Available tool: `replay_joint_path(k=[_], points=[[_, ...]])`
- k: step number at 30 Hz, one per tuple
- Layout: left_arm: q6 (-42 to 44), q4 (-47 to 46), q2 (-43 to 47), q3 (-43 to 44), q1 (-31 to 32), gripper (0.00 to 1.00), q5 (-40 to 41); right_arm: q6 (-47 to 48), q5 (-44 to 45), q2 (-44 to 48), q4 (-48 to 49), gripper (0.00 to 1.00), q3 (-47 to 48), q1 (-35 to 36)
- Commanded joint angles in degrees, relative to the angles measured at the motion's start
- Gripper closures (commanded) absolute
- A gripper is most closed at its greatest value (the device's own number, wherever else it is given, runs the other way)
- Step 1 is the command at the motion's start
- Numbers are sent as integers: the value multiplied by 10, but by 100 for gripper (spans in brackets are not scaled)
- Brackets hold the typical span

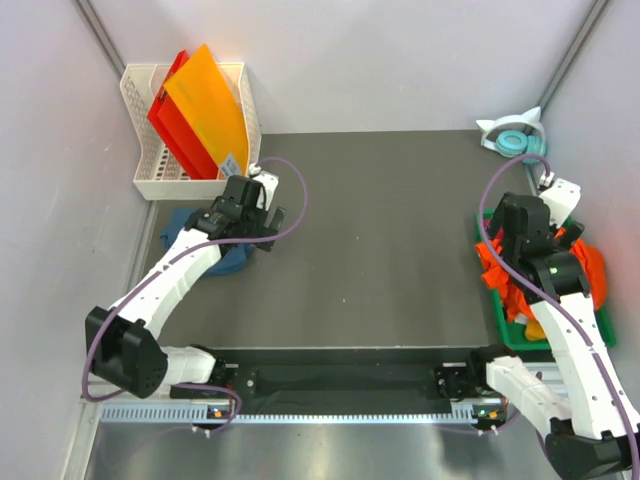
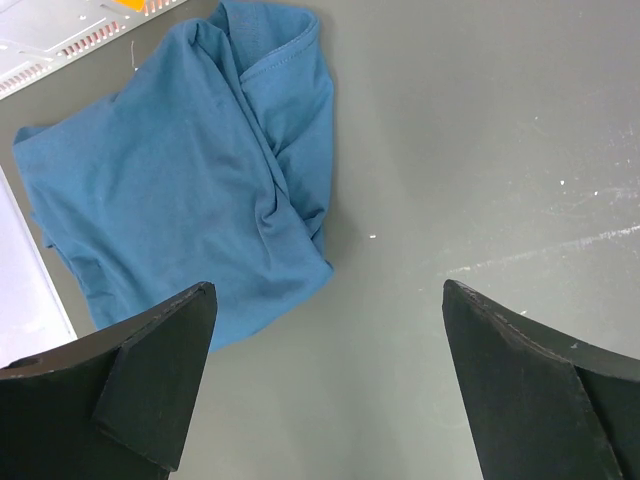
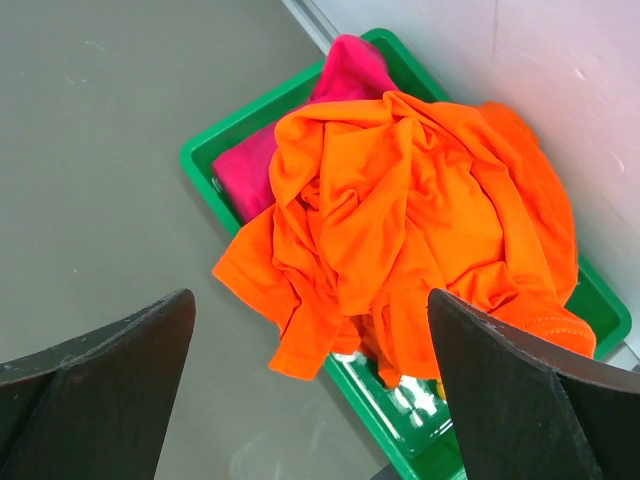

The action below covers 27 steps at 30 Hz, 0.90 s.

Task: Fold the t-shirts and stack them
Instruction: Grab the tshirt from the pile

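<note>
A teal-blue t-shirt (image 2: 190, 190) lies folded and a little rumpled on the dark table at the left; it also shows in the top view (image 1: 232, 262), mostly under my left arm. My left gripper (image 2: 330, 345) is open and empty, above the table just beside the shirt's edge. A bright orange t-shirt (image 3: 400, 220) lies crumpled in a green tray (image 3: 205, 160), spilling over its rim. A magenta t-shirt (image 3: 340, 75) lies under it. My right gripper (image 3: 312, 350) is open and empty above the orange shirt's hanging edge. In the top view the orange shirt (image 1: 594, 262) shows beside my right arm.
A white basket (image 1: 150, 180) at the back left holds stiff orange and red plastic sheets (image 1: 205, 100). A light blue cat-ear headset (image 1: 515, 140) lies at the back right. Grey walls close both sides.
</note>
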<state>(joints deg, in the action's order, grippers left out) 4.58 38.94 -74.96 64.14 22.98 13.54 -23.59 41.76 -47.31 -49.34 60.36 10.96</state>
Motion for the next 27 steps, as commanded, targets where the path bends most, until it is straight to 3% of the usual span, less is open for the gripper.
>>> replay_joint_path(k=[1,9,15,21,24,27], points=[[-7,-27,24,-1,-7,1,2,0,19,-2,6,0,-2,-7],[-6,-22,19,-2,-8,1,2,43,-83,18,44,0,9,-5],[-2,-22,10,-4,-9,1,2,35,-33,-49,26,1,34,11],[4,-26,14,-13,-10,1,18,22,-16,-90,24,3,28,-72],[6,-34,17,-20,-11,1,24,1,8,-95,26,10,22,-90],[5,-40,16,-24,-13,1,27,-34,-27,-106,28,19,12,-145]])
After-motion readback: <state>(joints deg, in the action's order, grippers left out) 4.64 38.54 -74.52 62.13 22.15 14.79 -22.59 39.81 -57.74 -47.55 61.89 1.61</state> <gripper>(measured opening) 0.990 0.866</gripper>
